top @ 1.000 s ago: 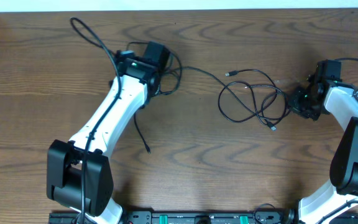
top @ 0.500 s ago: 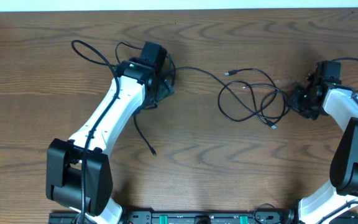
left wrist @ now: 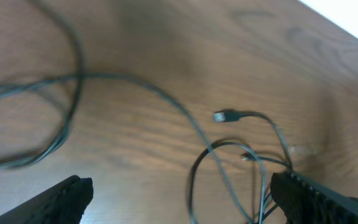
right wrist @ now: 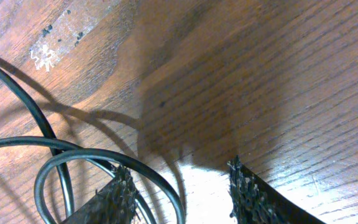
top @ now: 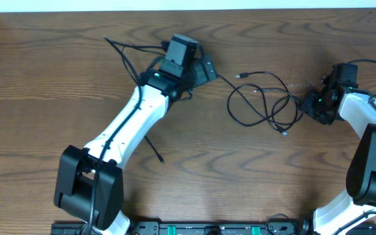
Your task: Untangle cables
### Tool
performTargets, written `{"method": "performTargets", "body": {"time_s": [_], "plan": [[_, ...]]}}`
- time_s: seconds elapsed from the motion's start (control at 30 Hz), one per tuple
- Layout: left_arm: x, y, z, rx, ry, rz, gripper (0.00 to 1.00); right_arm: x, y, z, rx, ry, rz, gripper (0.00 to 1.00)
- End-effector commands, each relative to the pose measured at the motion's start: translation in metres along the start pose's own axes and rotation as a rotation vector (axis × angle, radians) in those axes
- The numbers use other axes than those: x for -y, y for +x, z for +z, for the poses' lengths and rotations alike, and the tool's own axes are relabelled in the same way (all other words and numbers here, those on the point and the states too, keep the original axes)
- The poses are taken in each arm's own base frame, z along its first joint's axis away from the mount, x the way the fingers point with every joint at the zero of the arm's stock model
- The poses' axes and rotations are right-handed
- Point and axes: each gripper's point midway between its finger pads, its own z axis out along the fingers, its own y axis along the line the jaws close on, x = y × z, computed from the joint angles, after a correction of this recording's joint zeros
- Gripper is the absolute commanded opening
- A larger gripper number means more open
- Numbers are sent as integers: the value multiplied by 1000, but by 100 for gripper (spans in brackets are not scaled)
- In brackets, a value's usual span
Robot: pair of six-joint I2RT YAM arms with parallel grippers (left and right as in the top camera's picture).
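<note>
Although my left gripper [left wrist: 180, 182] and right gripper [right wrist: 180, 176] both gape empty, the cables [top: 269, 108] beside the right gripper look tangled.

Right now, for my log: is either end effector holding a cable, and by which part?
Nothing is held: left end effector and right end effector both open, cables lying loose.

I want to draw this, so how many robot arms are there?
2. The left arm stretches from the bottom left up toward the middle of the table; the right arm stands on the far right. None looks hidden.
</note>
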Motion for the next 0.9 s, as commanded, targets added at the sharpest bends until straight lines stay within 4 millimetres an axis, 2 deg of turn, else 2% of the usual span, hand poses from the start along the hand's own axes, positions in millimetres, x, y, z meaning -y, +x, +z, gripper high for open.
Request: {"method": "performTargets", "body": {"time_s": [0.0,0.17,0.37,0.5,0.57,0.63,0.67,0.77,0.87], "plan": [[7,-2,15,45,-10,157,98,9,14,8,-38,35,3,49],[2,3,39,34,-18,191,98,9,14,8,-38,35,3,50],[-12,19,91,4,-30,315,98,9,14,8,-38,35,3,49],[-13,31,107,-12,-35,418,98,9,14,8,-38,35,3,50],[-16,33,108,6,-83,441,98,9,14,8,-41,31,10,46],[-17,32,106,22,-112,449,98,9,16,8,-50,32,-4,22],[-18,31,100,23,-129,452,98,11,12,2,-39,47,-68,10],[-20,31,80,-2,-153,453,98,26,-2,-23,6,156,-71,18],[-22,27,56,-10,-184,453,98,24,-17,-56,84,181,-74,26]]}}
